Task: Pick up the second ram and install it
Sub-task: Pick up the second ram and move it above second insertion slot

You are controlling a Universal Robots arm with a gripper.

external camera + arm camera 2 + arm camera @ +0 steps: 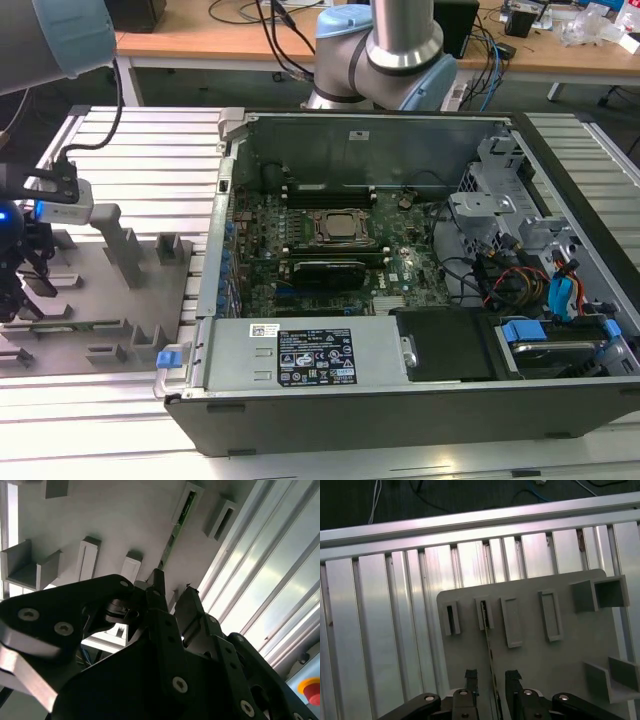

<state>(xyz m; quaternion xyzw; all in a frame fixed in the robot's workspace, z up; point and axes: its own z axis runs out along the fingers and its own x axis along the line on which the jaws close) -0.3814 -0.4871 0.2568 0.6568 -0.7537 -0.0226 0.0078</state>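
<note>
I read the gripper [491, 677] as released, fingers [470, 676] straddling the second ram [487, 635] standing on the holder tray [570, 650] near its edge. Pick, install both left.

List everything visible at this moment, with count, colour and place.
table: one, silver, slatted, under everything.
desk: one, wooden, behind the table, with cables on it.
tray: one, grey, with several holders, at the exterior view's left.
second ram: one, green, on edge, one end in a tray holder.
computer case: one, black, open, at the exterior view's centre.
motherboard: one, green, inside the case.
arm: one, grey and light blue, behind the case.
gripper: one, black, open, fingers either side of the second ram.
</note>
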